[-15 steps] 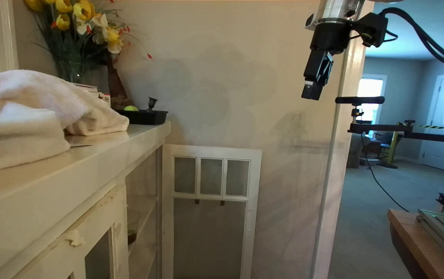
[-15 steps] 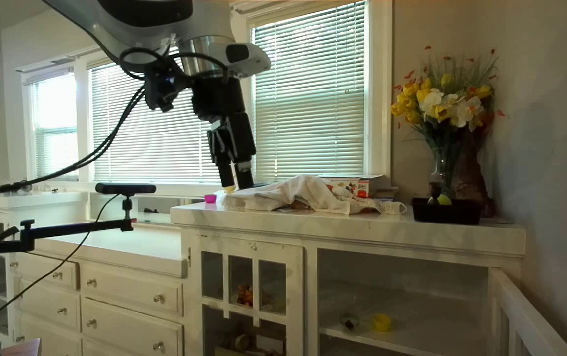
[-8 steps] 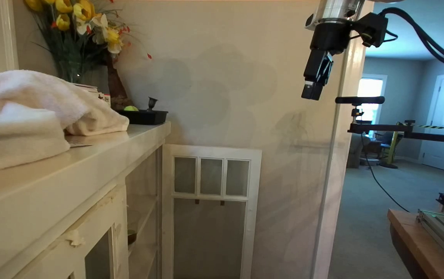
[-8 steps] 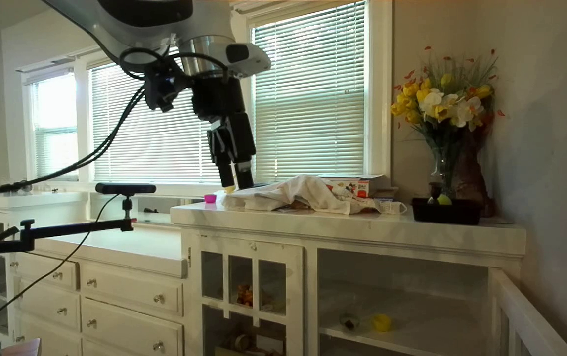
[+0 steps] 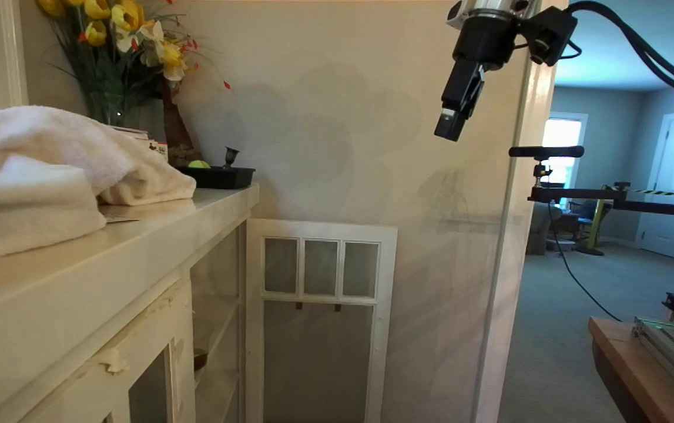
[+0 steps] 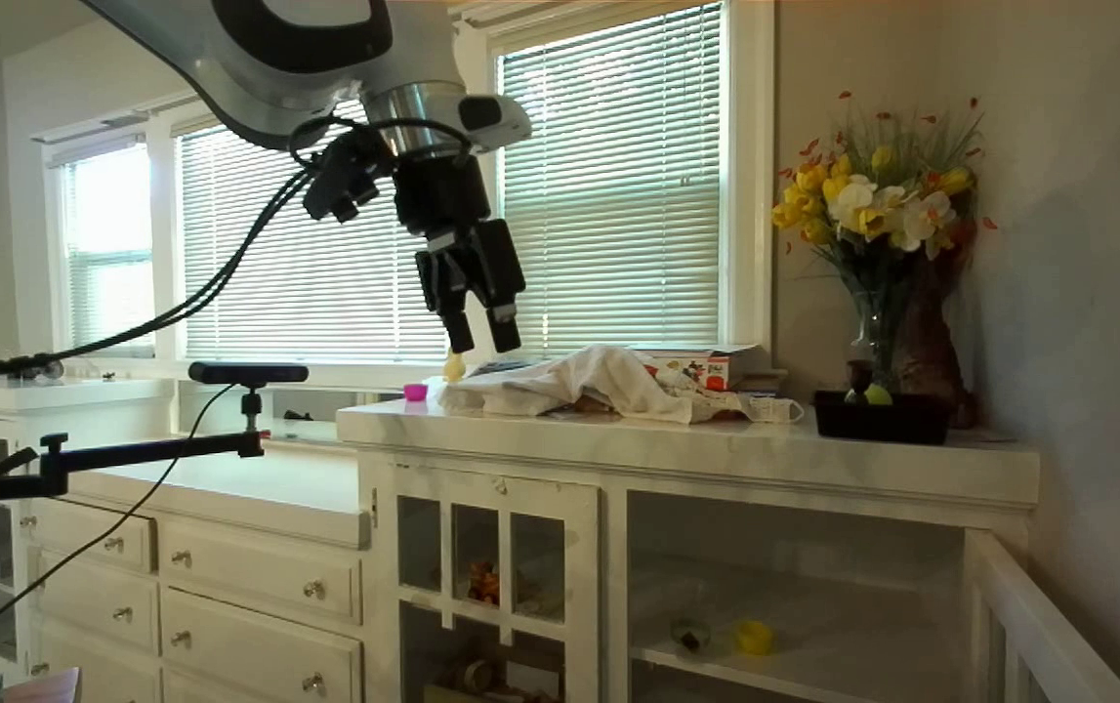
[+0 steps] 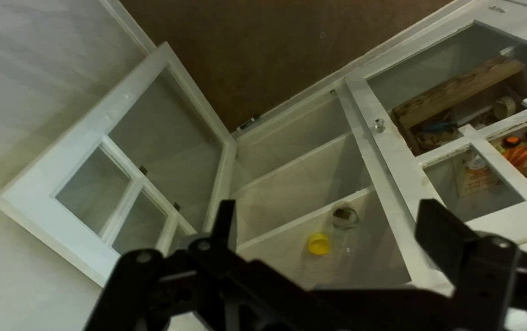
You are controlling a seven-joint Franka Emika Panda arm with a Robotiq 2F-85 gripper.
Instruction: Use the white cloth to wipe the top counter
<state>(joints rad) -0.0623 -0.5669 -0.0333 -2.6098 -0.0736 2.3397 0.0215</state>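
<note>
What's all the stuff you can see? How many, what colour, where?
White cloth: one heap, white, top counter.
Box: one, white and red, behind cloth.
Pink thing: one, pink, same counter.
Tray: one, black, same counter.
Round thing: one, green, at tray.
Flowers: many, yellow and white, behind tray.
Yellow cup: one, yellow, cupboard shelf.
Container: one, clear, beside yellow cup.
Open door: one, white, beside cupboard shelf.
Blinds: three, pale, above counter height.
Drawers: several, white, below counter height.
Gripper: one, black, open in the air.
Robot arm: one, grey, above gripper.
</note>
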